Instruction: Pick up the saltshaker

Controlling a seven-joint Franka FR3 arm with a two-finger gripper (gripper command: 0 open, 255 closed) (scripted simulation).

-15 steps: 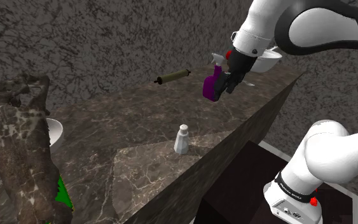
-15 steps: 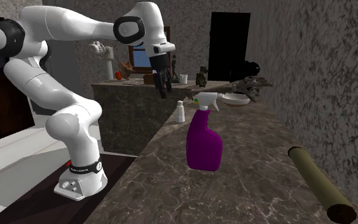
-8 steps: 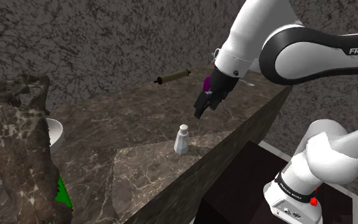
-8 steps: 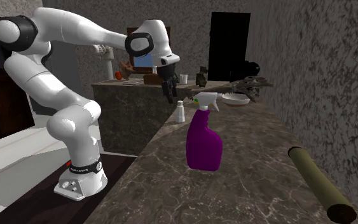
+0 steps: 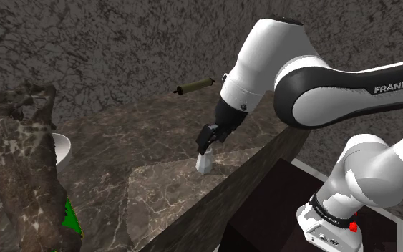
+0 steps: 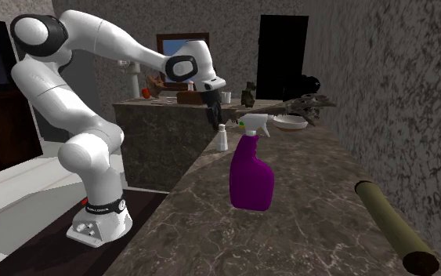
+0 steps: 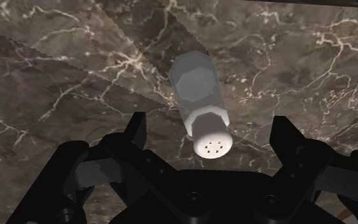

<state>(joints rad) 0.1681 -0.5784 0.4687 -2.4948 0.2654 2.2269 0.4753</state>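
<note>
Your gripper (image 7: 210, 130) hangs with fingers spread and nothing pinched. Between them, touching neither, is the saltshaker (image 7: 199, 102): pale, upright on the dark marble surface (image 7: 56, 76), near its front edge and directly under the hand.

Judgement: the approach is about done; descent, closing and lift are left.

In the shoulder view the gripper covers the shaker's top, so you cannot read how far the fingertips sit above its body.

Farther along are a purple spray bottle (image 6: 251, 176), then a rolling pin (image 6: 387, 223), both well apart from the shaker.
</note>
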